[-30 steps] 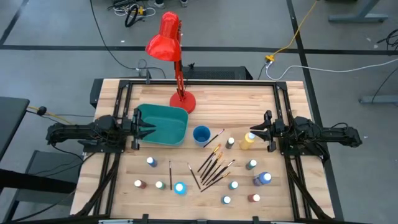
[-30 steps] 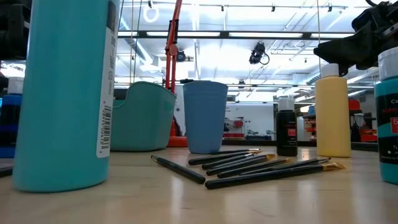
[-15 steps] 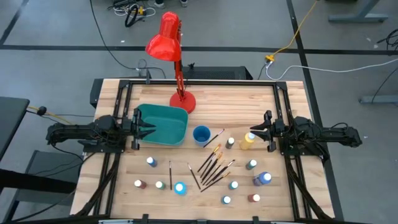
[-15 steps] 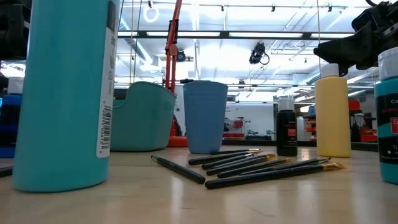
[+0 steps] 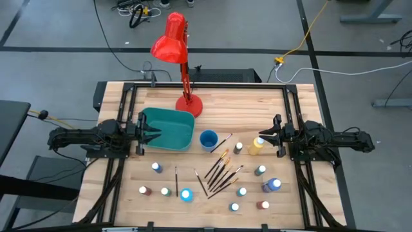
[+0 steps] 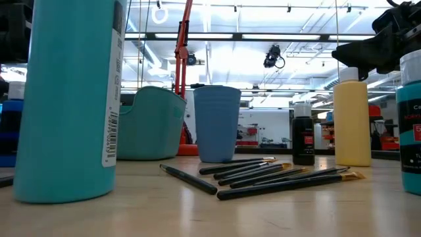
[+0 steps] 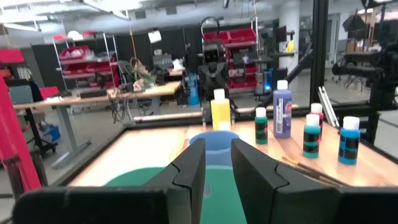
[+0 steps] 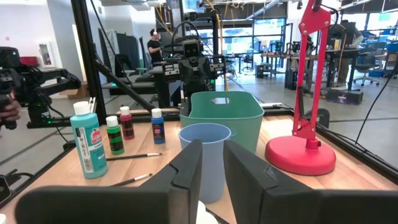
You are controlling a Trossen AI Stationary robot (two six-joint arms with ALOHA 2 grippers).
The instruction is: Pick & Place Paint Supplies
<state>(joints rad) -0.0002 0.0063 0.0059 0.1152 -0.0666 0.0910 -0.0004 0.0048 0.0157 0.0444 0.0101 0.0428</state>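
High view: dark-handled brushes (image 5: 219, 173) fanned among white-capped bottles (image 5: 241, 191).

My two arms are matte black, chunky jointed segments. The left gripper (image 7: 216, 171) and right gripper (image 8: 211, 165) each end in two flat, angular black fingers (image 7: 188, 174) with notched inner edges.

No text is legible. A barcode label runs down the side of the teal bottle (image 6: 69, 99) at the low view's near edge; its digits cannot be read. Labels on other bottles are unreadable.
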